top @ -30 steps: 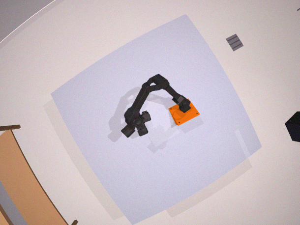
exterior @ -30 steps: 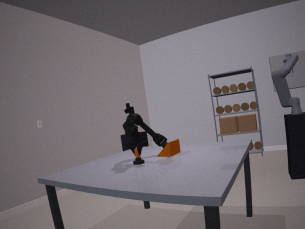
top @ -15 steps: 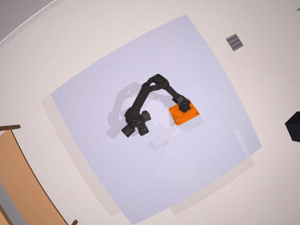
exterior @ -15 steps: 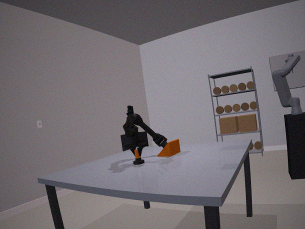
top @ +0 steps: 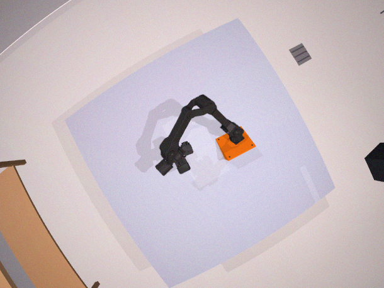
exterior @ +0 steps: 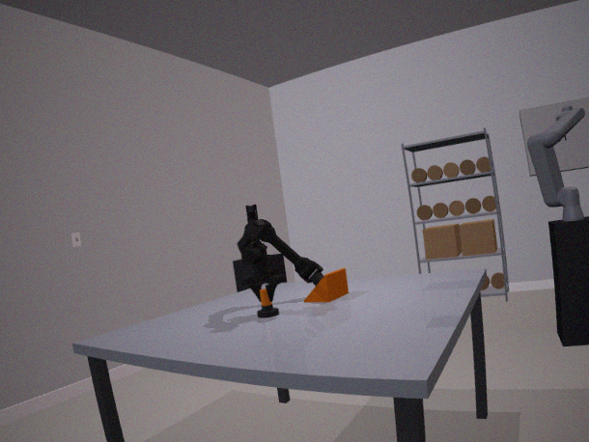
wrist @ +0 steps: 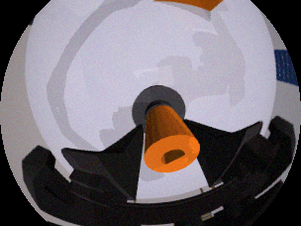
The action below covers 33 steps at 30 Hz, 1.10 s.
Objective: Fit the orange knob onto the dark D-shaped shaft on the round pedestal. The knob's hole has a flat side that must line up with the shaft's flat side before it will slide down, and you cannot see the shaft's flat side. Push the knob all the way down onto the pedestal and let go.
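Note:
The orange knob (exterior: 265, 297) (wrist: 165, 126) stands roughly upright over the round dark pedestal (exterior: 267, 313) (wrist: 174, 97). Its wide end faces the wrist camera and shows a hole with a flat side. Its lower end is close above or on the pedestal; a thin dark band shows there in the wrist view, and I cannot tell if it touches the pedestal's top. The dark shaft is mostly hidden by the knob. My gripper (wrist: 162, 125) is slightly open, with one finger on each side of the knob and narrow gaps beside it. The top view hides the knob under the arm.
An orange wedge-shaped block (top: 238, 151) (exterior: 336, 287) (wrist: 198, 3) carries the arm's base on the table (top: 132, 126) (exterior: 338, 354). The arm arches from it to the pedestal. A shelf rack (exterior: 456, 179) and another robot arm (exterior: 546, 164) stand away from the table.

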Each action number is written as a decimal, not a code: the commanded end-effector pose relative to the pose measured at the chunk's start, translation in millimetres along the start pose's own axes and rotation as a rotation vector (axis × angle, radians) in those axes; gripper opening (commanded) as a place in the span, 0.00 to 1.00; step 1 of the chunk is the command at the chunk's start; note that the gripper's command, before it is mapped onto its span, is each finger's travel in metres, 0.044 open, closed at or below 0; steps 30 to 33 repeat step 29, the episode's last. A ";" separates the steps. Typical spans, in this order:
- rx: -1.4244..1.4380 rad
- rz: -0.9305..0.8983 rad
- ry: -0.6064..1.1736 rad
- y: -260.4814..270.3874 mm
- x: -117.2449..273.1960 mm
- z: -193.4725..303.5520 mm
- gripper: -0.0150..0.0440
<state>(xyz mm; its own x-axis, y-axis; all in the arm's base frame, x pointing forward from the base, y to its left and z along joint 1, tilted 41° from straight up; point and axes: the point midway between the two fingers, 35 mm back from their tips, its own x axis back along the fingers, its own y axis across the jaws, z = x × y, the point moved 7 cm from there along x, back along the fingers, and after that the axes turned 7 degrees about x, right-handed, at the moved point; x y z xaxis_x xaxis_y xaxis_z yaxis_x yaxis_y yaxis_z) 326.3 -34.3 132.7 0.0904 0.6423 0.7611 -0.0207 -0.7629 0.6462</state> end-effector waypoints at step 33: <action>0.001 0.004 -0.001 0.8 94.2 4.5 1.00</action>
